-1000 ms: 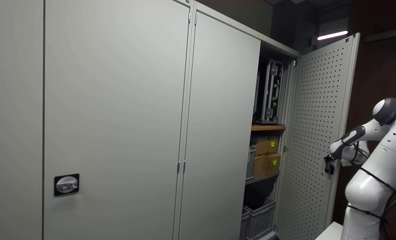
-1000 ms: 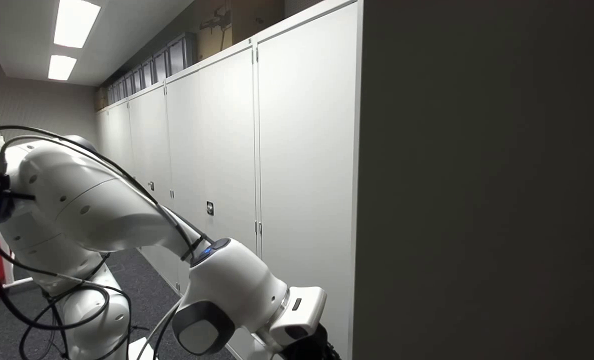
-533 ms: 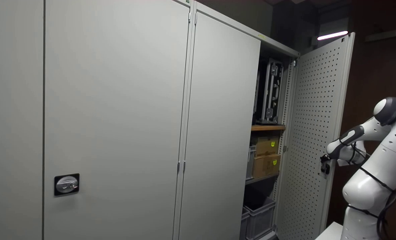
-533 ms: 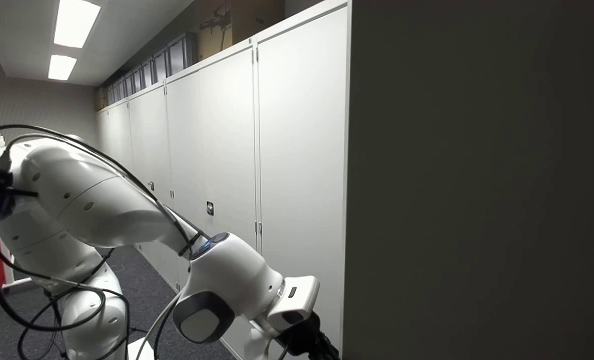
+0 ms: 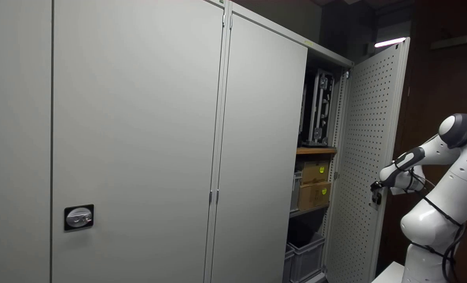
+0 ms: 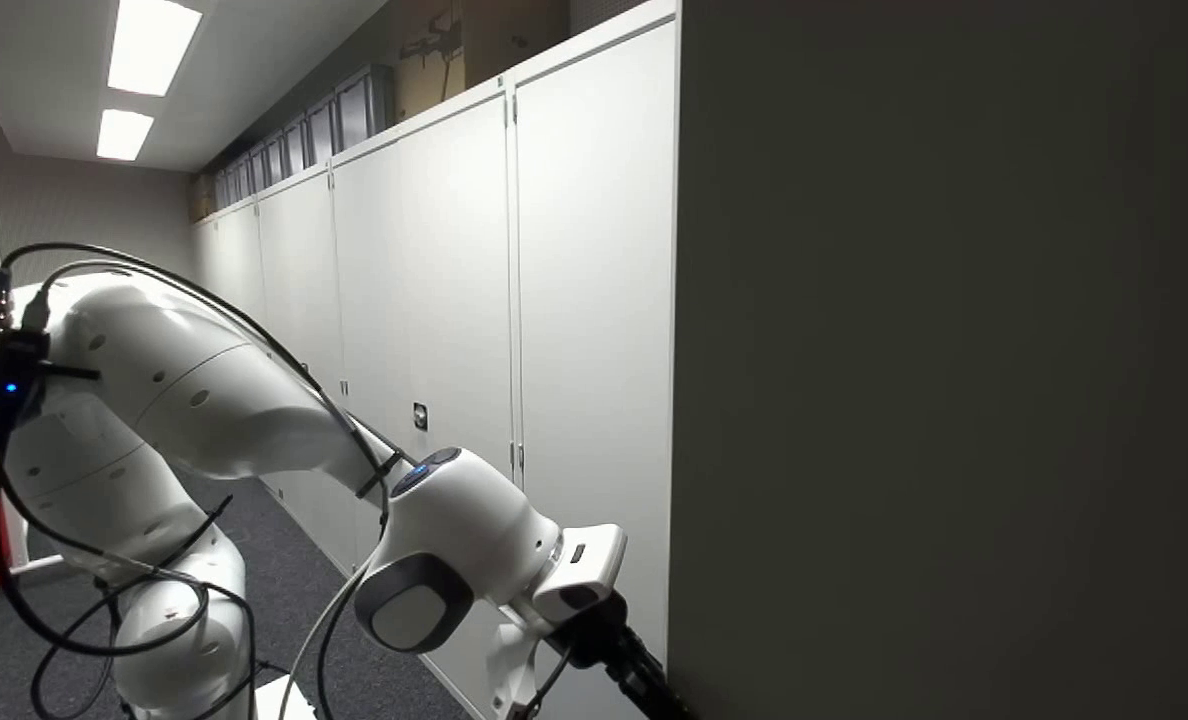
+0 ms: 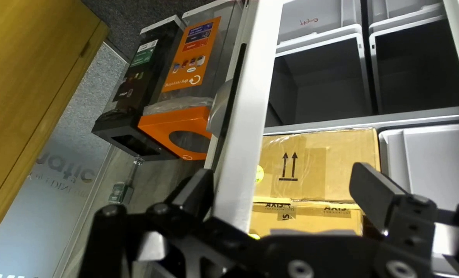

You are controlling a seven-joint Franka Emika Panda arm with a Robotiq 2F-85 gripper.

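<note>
My gripper (image 7: 281,170) is open in the wrist view, its fingers wide apart. The edge of an open grey cabinet door (image 7: 249,108) passes between them, close to the left finger (image 7: 194,191); whether they touch I cannot tell. The right finger (image 7: 374,189) stands apart from the door, in front of cardboard boxes (image 7: 318,162) on a shelf. In an exterior view the gripper (image 5: 376,185) is by the lock fitting on the perforated inner face of the door (image 5: 369,118). In an exterior view the gripper (image 6: 659,690) reaches the edge of the door's dark outer face (image 6: 934,350).
Grey crates (image 7: 326,77) and a grey bin (image 7: 434,166) sit in the cabinet. Shut cabinet doors (image 5: 139,129) line the wall, one with a handle (image 5: 79,217). Beyond the door are a black bin and an orange recycling bin (image 7: 175,123). A white base (image 5: 390,273) is under the arm.
The door has swung a little toward the cabinet opening, its free edge moving left in both exterior views. The gripper and arm have moved along with it.
</note>
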